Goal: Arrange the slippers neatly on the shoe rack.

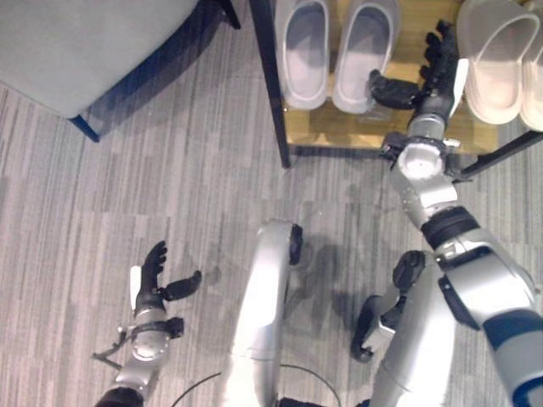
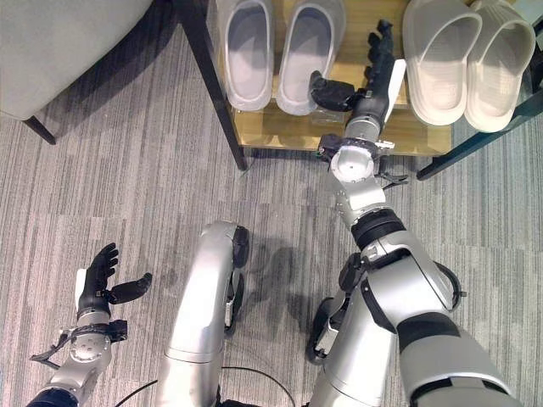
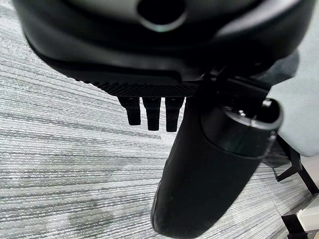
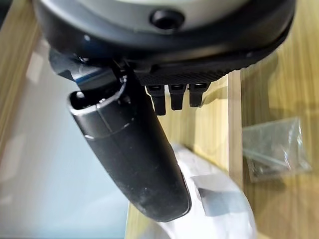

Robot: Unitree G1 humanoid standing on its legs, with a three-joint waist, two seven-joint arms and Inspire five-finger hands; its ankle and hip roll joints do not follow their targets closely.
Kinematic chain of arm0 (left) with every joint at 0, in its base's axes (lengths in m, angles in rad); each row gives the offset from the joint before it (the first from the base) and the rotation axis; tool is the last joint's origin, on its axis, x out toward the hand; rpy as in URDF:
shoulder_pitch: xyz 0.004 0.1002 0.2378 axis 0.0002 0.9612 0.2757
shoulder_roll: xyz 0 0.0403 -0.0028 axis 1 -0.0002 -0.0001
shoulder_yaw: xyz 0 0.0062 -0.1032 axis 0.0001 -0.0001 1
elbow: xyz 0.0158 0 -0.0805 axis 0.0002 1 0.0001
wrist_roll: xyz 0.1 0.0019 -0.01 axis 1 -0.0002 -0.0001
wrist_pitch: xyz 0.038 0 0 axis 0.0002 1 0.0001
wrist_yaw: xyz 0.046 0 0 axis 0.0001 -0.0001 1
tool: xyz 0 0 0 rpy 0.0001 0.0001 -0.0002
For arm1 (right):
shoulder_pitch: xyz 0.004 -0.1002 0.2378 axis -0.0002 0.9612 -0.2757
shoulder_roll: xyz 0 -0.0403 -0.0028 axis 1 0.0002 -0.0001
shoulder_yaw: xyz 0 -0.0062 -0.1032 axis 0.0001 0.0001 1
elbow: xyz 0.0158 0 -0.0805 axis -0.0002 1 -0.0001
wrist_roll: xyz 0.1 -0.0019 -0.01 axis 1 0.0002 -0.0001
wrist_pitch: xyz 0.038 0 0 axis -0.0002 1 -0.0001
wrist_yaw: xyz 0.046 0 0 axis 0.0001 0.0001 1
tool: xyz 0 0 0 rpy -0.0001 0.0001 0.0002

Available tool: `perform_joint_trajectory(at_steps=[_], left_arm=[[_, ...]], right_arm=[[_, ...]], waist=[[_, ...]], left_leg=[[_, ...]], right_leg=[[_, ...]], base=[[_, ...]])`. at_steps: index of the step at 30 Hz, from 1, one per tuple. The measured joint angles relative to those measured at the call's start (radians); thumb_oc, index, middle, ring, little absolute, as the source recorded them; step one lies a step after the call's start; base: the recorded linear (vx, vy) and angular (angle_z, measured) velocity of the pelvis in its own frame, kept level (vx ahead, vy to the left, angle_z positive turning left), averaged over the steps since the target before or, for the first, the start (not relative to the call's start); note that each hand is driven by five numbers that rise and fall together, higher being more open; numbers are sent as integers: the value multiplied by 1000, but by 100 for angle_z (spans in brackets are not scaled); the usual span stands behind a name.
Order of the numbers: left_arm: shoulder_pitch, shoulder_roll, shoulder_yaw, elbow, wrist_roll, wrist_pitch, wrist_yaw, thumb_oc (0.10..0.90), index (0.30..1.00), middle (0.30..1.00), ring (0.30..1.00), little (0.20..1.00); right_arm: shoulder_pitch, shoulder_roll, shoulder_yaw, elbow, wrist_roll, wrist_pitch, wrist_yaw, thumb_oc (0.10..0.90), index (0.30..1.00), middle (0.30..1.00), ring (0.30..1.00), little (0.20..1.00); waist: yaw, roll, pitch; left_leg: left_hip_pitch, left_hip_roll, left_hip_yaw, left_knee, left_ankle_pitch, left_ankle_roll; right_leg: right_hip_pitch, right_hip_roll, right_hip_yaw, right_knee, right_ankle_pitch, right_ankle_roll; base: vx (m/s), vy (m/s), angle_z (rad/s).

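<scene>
A pair of pale grey rubber slippers lies side by side at the left end of the wooden shoe rack shelf, a cream pair at its right end. The right robot hand hovers between the pairs, fingers straight, thumb spread beside the grey slipper's heel, holding nothing. The left robot hand hangs wide open over the grey striped carpet.
</scene>
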Motion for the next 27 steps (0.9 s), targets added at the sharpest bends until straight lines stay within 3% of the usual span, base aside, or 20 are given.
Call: perform_joint_trajectory(at_steps=[16, 23, 27], left_arm=[[-13, 1, -16, 47, 1, 1, -19, 800, 900, 900, 900, 900], [-10, 1, -40, 77, 4, 1, -19, 800, 900, 900, 900, 900], [-9, 1, -41, 88, 3, 1, -19, 800, 900, 900, 900, 900]], right_arm=[[-44, 40, 64, -11, 112, -5, 85, 800, 900, 900, 900, 900], [-54, 45, 62, -10, 162, -7, 84, 800, 900, 900, 900, 900], [-56, 40, 63, -10, 123, -2, 57, 800, 900, 900, 900, 900]], waist=[[-4, 0, 0], [-6, 0, 0], [-5, 0, 0]], left_leg=[[-2, 2, 0, -1, -6, -3], [-1, 3, 1, -2, -5, -4], [-1, 2, 1, -2, -5, -4]], right_leg=[[-1, 2, -1, -6, -2, -2], [-1, 3, -1, -5, -2, -2], [-1, 2, -1, -5, -2, -2]], base=[[2, 2, 0], [0, 0, 0], [-10, -4, 0]])
